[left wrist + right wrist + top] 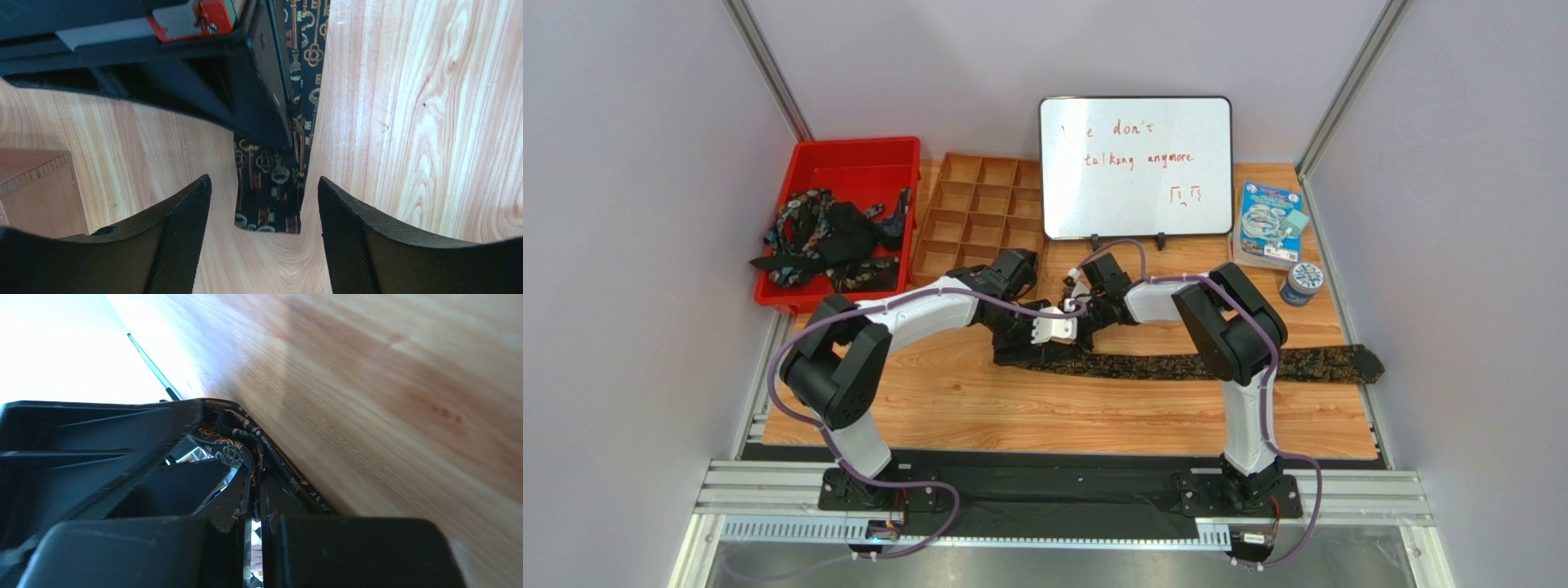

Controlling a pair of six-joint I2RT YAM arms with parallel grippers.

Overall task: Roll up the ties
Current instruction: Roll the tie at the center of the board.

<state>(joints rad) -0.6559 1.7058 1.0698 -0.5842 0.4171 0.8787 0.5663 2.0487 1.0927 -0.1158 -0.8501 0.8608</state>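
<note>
A black tie (1210,364) with a brown-gold pattern lies flat across the wooden table, its wide end at the right. In the left wrist view its narrow end (270,202) lies on the table between the fingers of my left gripper (264,184), which is open and low over it (1020,347). My right gripper (1075,319) is shut on a fold of the tie (236,450) just beyond that end, pressed close to the table (255,490). Its black fingers (264,92) cover the tie further along. More dark ties (830,233) lie tangled in a red bin.
The red bin (848,150) stands at the back left, with a wooden compartment tray (971,214) next to it. A whiteboard (1136,165) stands behind the grippers. A blue box (1269,224) and a small round tin (1301,282) sit at the back right.
</note>
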